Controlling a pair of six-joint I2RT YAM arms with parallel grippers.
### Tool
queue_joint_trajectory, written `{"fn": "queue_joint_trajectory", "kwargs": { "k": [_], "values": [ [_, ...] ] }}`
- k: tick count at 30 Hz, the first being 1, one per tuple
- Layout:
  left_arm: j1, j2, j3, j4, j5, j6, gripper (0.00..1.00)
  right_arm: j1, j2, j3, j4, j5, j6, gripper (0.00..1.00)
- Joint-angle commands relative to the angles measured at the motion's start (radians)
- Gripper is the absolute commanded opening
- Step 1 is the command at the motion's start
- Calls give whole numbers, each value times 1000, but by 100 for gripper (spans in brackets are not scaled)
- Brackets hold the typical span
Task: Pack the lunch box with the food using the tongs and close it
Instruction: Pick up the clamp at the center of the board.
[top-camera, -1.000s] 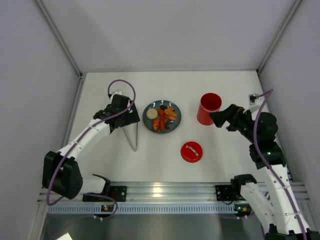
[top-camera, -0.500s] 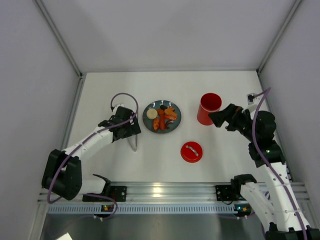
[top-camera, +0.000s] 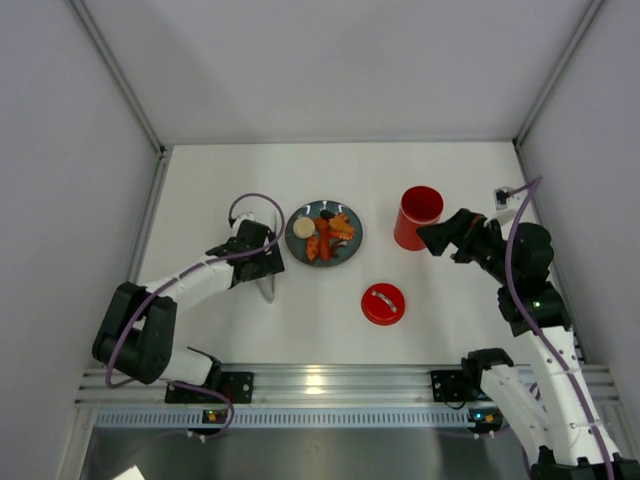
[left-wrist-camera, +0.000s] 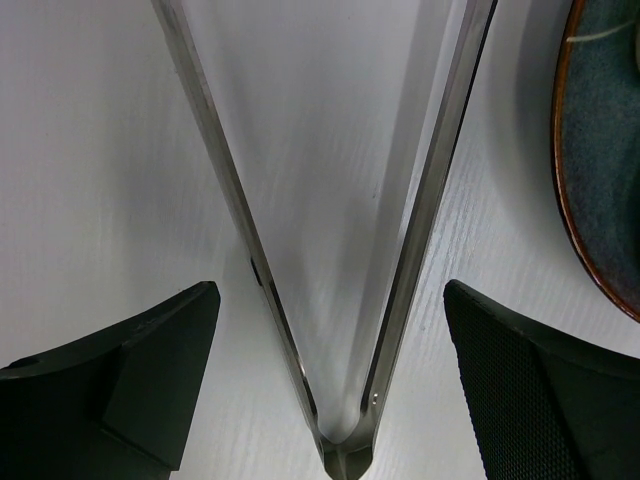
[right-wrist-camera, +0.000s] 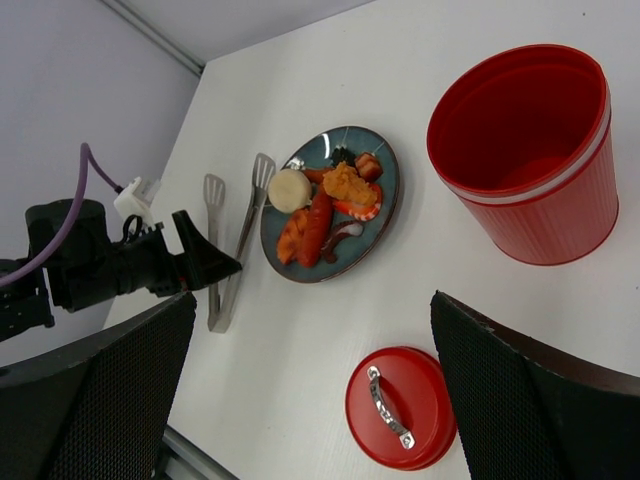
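Your left gripper (left-wrist-camera: 330, 300) has slid down to the hinge end of the tongs (left-wrist-camera: 432, 190), jaws wide apart astride them beside the plate (left-wrist-camera: 600, 170); they look thin, slick and springy, so pinch both arms just above the hinge.

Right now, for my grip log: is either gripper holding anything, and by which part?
Nothing. The open left gripper straddles the tongs near their joint without touching; the right gripper is open and empty.
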Motion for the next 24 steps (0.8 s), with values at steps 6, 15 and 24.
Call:
{"fn": "queue_joint_trajectory", "kwargs": {
  "k": [6,15,24],
  "values": [
    [-5,61,15,113,-31,42,97,-10,-20,21,-13,-13,-13,100],
    [-6,95,10,134,-55,45,94,-10,-34,4,1,-18,-11,99],
    [-55,161,36,115,-95,-41,87,-10,-36,1,11,-41,-11,100]
  ]
}}
